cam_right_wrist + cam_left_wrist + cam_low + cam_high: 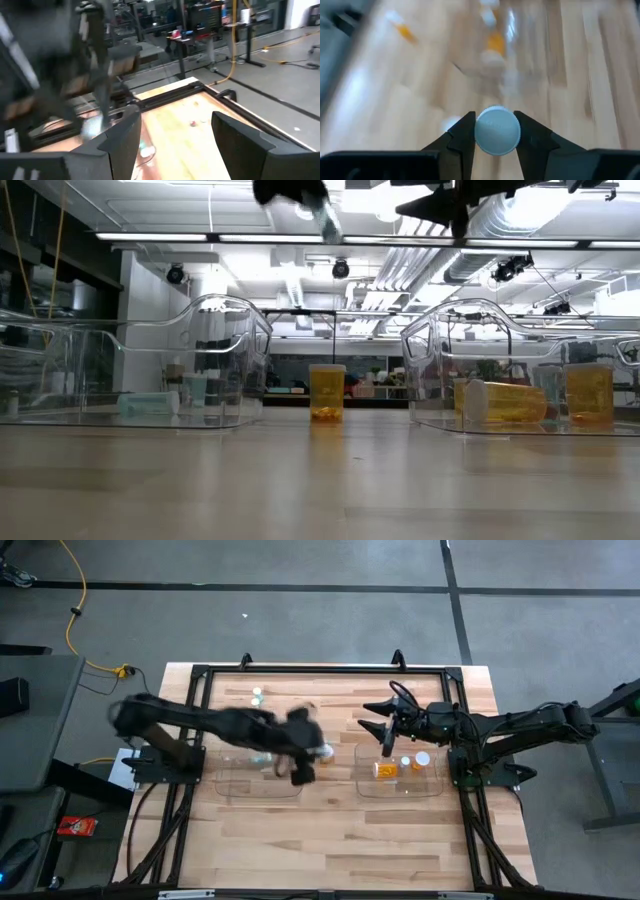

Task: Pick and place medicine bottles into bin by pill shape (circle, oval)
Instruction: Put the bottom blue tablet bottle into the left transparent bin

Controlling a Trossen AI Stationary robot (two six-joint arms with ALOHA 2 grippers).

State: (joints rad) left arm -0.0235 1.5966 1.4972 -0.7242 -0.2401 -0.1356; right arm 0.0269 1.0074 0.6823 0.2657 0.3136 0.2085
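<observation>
Pale bottle [497, 131]: we see it pinched cap-on in the left tool [495, 136], mid-table; right tool [175, 135] spread toward the table's [330, 830] right edge.

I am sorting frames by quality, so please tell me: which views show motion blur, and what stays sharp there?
High view: the dark left arm is smeared, the right arm crisp. Left wrist view: the wooden table streaks, while the left claw and its white round bottle cap stay sharp. Right wrist view: the passing left arm smears, the open right claw less so.
</observation>
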